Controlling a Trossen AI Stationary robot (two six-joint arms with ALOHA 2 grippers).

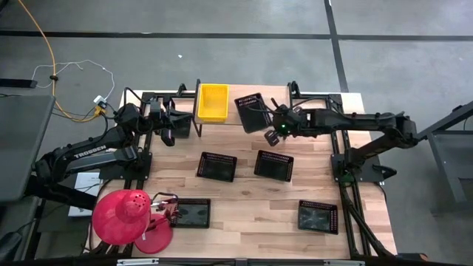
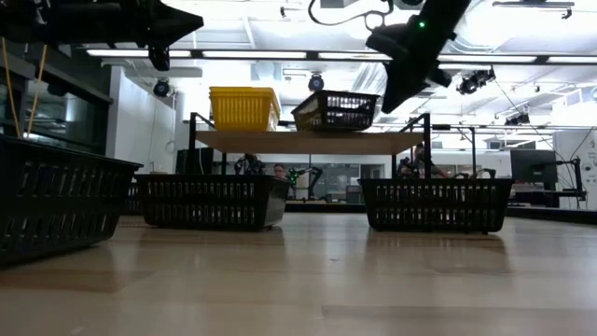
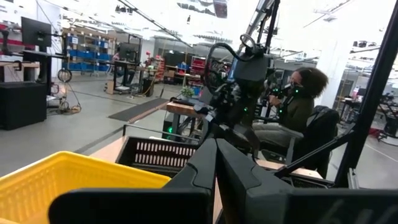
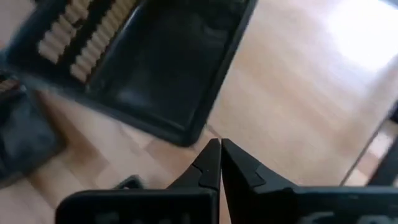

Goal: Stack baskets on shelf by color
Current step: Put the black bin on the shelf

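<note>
The shelf (image 1: 284, 103) stands at the table's far edge, a light board (image 2: 308, 141) on black legs. A yellow basket (image 1: 213, 102) sits on its left part. Beside it a black basket (image 1: 251, 112) rests on the board, skewed and, in the low view, tilted (image 2: 336, 110). My right gripper (image 1: 266, 124) is shut just off that basket's near right corner (image 4: 186, 132), fingertips (image 4: 219, 146) over bare wood. My left gripper (image 1: 185, 122) is shut at the shelf's left end, level with the yellow basket (image 3: 56, 180).
Several more black baskets lie on the tabletop: two mid-table (image 1: 217, 166) (image 1: 274, 165) and two near the front edge (image 1: 194, 213) (image 1: 318, 216). A red dome-shaped object (image 1: 126, 216) sits at the near left corner. A person (image 3: 298, 106) sits beyond the table.
</note>
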